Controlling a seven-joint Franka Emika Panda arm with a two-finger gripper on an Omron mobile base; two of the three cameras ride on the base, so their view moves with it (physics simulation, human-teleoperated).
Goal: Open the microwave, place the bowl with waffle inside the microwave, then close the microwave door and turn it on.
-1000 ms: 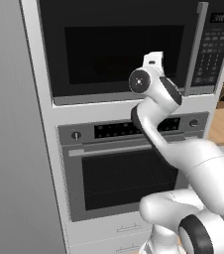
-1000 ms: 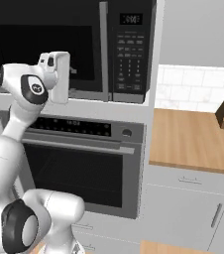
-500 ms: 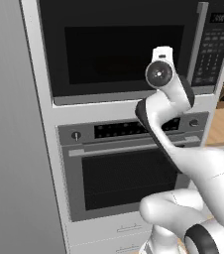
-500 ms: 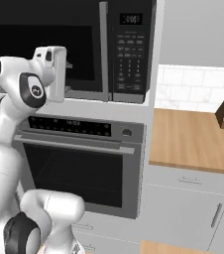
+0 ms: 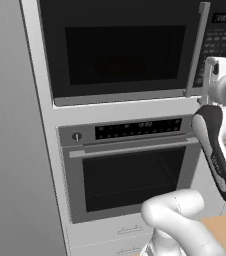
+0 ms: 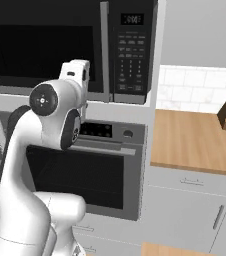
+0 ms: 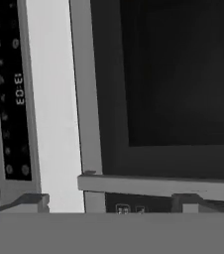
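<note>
The step in hand is judged to be the last: the microwave (image 5: 130, 50) is to be turned on, and its door is seen shut, flush with the black front. The microwave door (image 6: 40, 47) fills the left and middle of the appliance; the long vertical silver bar handle (image 5: 198, 47) runs along the door's right edge, just beside the keypad panel (image 6: 132, 50). The gripper (image 5: 221, 67) is held at the right edge of the left base view, near the lower end of that handle. In the right base view it is seen in front of the door's lower right corner. In the hand view the grey door edge, the dark window and the bar handle (image 7: 158, 184) are seen close up, with the finger tips (image 7: 27, 201) set wide apart at the bottom; the jaws are taken to be spread and holding nothing, though the tips are partly cut off and this is hard to confirm.

The next move is judged to call for the hand to be brought past the bar to the keypad, and the start button pressed. The bowl with waffle cannot be located in these views.

Against the frame of a second ago, the hand has been carried to the right, from in front of the door window to the handle side, and the base cameras appear not to have shifted.
</note>
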